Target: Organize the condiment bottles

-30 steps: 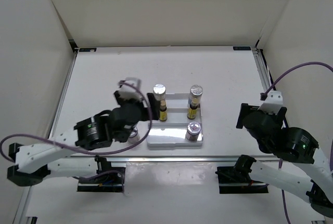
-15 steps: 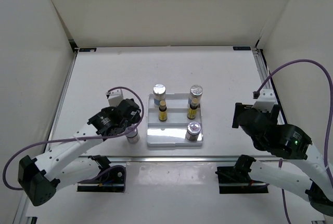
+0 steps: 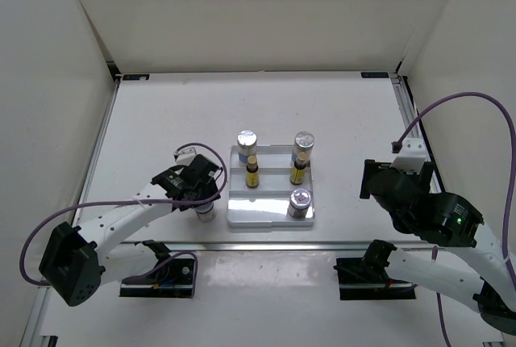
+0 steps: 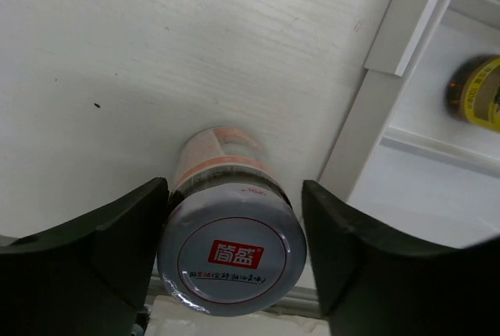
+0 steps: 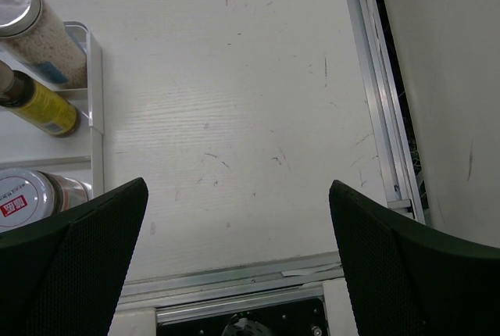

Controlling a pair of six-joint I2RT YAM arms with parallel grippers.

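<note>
A squat silver-lidded jar (image 3: 206, 211) stands on the table just left of the white tray (image 3: 266, 218). My left gripper (image 3: 200, 192) is open over it, and in the left wrist view the jar's lid (image 4: 231, 254) sits between the fingers (image 4: 101, 250), the left one close against it. On the tray stand two tall shakers (image 3: 247, 142) (image 3: 303, 144), two yellow bottles (image 3: 252, 172) (image 3: 298, 170) and a second squat jar (image 3: 300, 202). My right gripper (image 3: 377, 181) is open and empty to the right of the tray.
The tray's stepped edge (image 4: 406, 39) lies close to the right of the left gripper. An aluminium rail (image 5: 375, 117) runs along the table's right side, and another along the near edge (image 3: 266, 244). White walls enclose the back and sides.
My left gripper has moved from beside the tray's back left down and nearer, over the squat jar on the table. The right arm shifted slightly and then held.
</note>
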